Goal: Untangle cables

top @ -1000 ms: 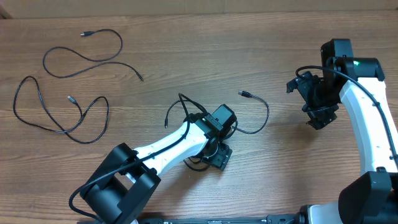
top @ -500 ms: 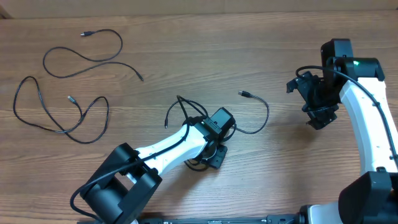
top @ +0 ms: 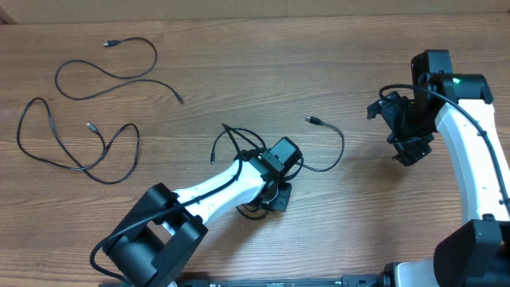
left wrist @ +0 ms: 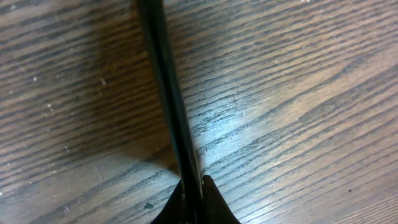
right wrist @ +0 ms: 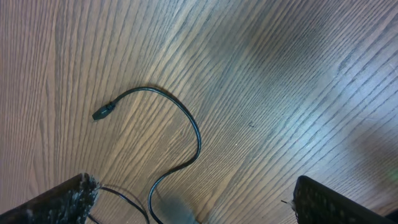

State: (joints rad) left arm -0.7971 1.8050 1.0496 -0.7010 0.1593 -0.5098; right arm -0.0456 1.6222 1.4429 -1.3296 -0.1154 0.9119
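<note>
Three thin black cables lie on the wooden table. One cable [top: 107,76] snakes at the far left top, a second [top: 80,147] loops below it. The third cable [top: 341,147] is in the middle, its plug [top: 313,120] pointing left, its other part looped under my left arm. My left gripper [top: 275,198] presses down on that cable and is shut on it. The left wrist view shows the cord [left wrist: 165,81] pinched between the fingertips [left wrist: 194,193]. My right gripper [top: 410,151] hovers open at the right, with the cable's curve [right wrist: 186,118] lying on the table below it.
The table's far edge [top: 255,17] runs along the top of the overhead view. My left arm [top: 215,187] stretches from the bottom left over the middle cable's loop. My right arm [top: 470,159] stands along the right side.
My left gripper has closed on the middle cable and shifted slightly left. The cable's loop by my left arm has not moved noticeably. My right arm has not moved.
</note>
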